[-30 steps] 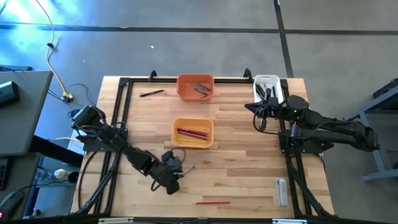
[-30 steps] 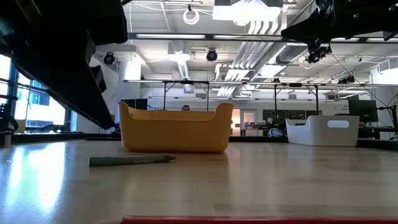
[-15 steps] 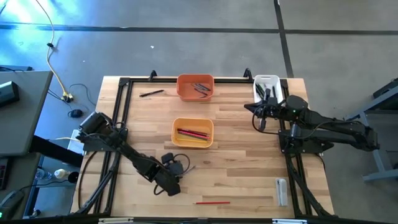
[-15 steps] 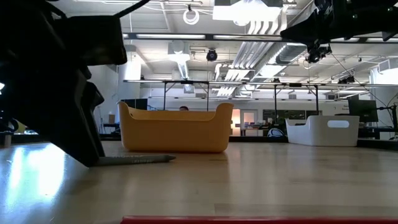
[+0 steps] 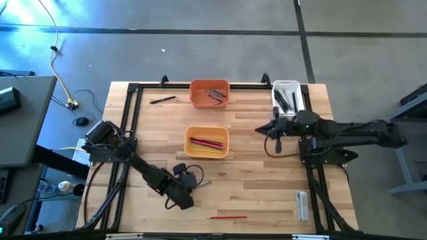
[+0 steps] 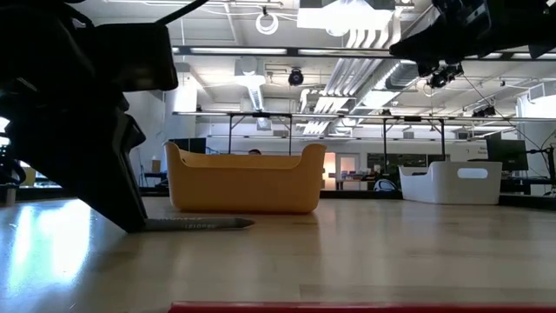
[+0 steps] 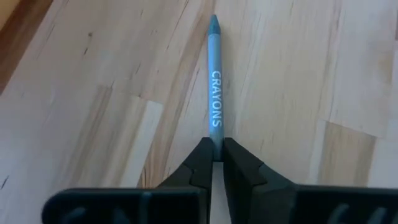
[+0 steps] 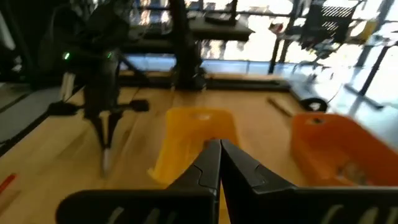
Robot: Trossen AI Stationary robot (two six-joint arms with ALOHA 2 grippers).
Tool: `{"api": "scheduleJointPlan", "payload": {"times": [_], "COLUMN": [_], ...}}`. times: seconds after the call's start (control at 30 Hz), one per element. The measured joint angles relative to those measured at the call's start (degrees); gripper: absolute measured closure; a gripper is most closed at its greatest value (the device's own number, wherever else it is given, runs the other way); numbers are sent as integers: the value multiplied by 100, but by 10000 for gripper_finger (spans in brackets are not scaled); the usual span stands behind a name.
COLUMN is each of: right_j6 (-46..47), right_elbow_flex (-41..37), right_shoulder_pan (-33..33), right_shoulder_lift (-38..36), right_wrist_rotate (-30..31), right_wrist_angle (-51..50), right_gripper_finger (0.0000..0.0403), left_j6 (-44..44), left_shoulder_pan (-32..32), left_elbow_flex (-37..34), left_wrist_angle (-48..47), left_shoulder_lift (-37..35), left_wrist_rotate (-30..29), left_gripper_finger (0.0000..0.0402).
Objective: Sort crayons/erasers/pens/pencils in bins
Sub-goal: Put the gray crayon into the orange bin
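A grey-blue crayon (image 7: 215, 93) printed CRAYONS lies on the wooden table in front of the yellow-orange bin (image 5: 207, 141). My left gripper (image 7: 216, 149) is down at the crayon's blunt end and shut against it; the low view shows the crayon (image 6: 204, 224) beside that gripper (image 6: 130, 217). My right gripper (image 5: 269, 130) hangs shut and empty above the table, near the white bin (image 5: 287, 93). The orange bin (image 5: 209, 93) at the far edge holds a few sticks. The yellow-orange bin holds red ones. My left gripper touches the crayon's blunt end (image 7: 216, 138) with its two fingertips. The fingers slant down from the table's left side and lie along the crayon's line. The crayon lies flat on the table, its point away from the gripper.
A black pen (image 5: 163, 100) lies at the far left. At the near edge lies a red pencil (image 5: 227, 217). A pale stick (image 5: 301, 203) lies by the right rail. Black frame rails (image 5: 127, 133) run along the table's sides.
My left gripper has come down to the table at the crayon's blunt end, and the crayon has slid a little along the table, away from the gripper. My right gripper has swung away from the white bin, toward the table's near edge and its middle.
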Motion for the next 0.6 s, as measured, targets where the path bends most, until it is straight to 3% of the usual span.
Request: {"api": "scheduleJointPlan", "payload": {"times": [0.2, 0.4, 0.6], "right_j6": [512, 1107, 1500], "right_elbow_flex": [0, 0, 0], "right_shoulder_pan": [980, 1927, 2379], "right_shoulder_lift": [1070, 2390, 3278], "right_wrist_rotate": [196, 654, 770], "right_wrist_angle": [6, 824, 1915], "right_gripper_finger": [382, 301, 229], "left_j6": [139, 369, 456], "left_shoulder_pan": [-24, -123, -162], "left_elbow_flex": [-13, -17, -24], "left_wrist_angle": [148, 363, 367], "left_shoulder_lift": [23, 55, 63], "left_wrist_rotate": [-297, -684, -896], "left_gripper_finger": [398, 400, 401]}}
